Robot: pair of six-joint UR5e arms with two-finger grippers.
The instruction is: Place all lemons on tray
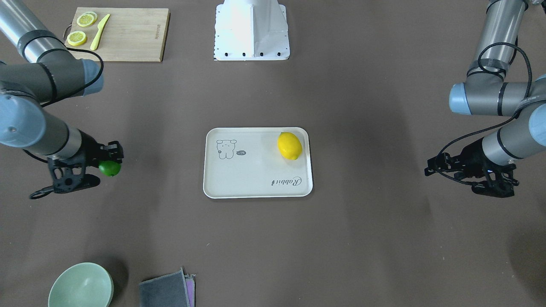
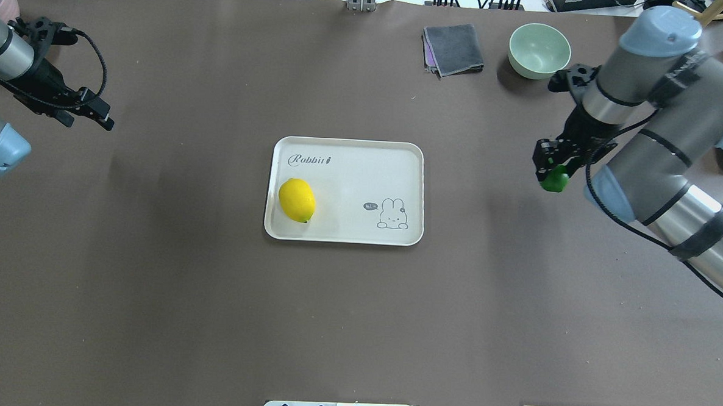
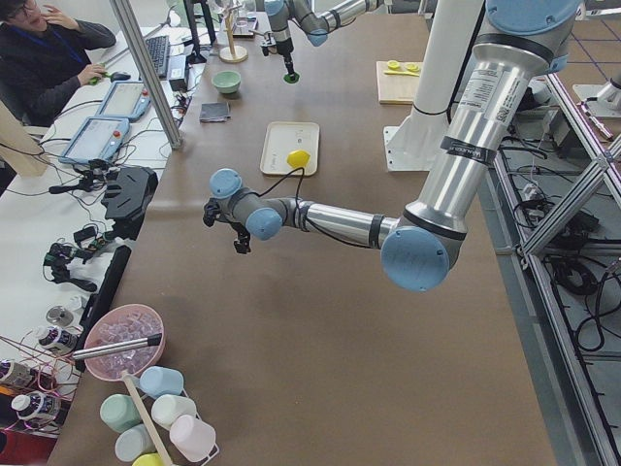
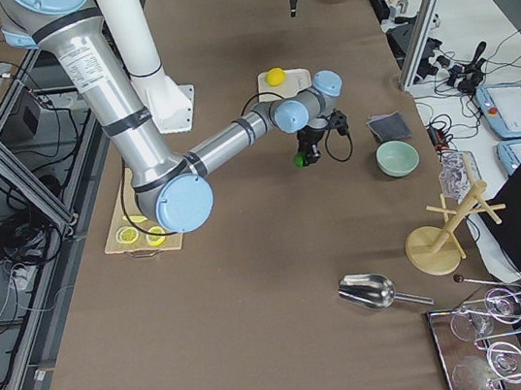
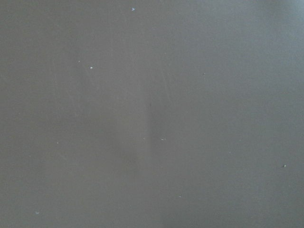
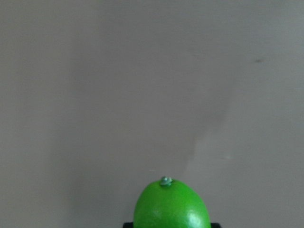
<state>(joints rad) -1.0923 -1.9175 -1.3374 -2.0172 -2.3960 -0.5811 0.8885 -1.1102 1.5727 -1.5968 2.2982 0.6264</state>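
Note:
The yellow lemon [image 1: 289,146] lies on the cream-white tray [image 1: 256,170] at mid-table, in the corner near the "Rabbit" script; both also show in the overhead view, the lemon [image 2: 296,200] and the tray [image 2: 350,178]. My right gripper [image 2: 552,171] is shut on the green lemon [image 2: 554,180] and holds it above the table, well to the tray's side. The green lemon also shows in the front view [image 1: 110,168] and fills the bottom of the right wrist view [image 6: 172,204]. My left gripper [image 2: 90,118] hangs empty and looks open, far on the tray's other side.
A wooden cutting board [image 1: 132,36] with lemon slices [image 1: 77,38] and a yellow knife [image 1: 99,32] sits near the robot's base [image 1: 251,30]. A pale green bowl [image 2: 539,50] and a folded grey cloth [image 2: 453,48] lie at the far edge.

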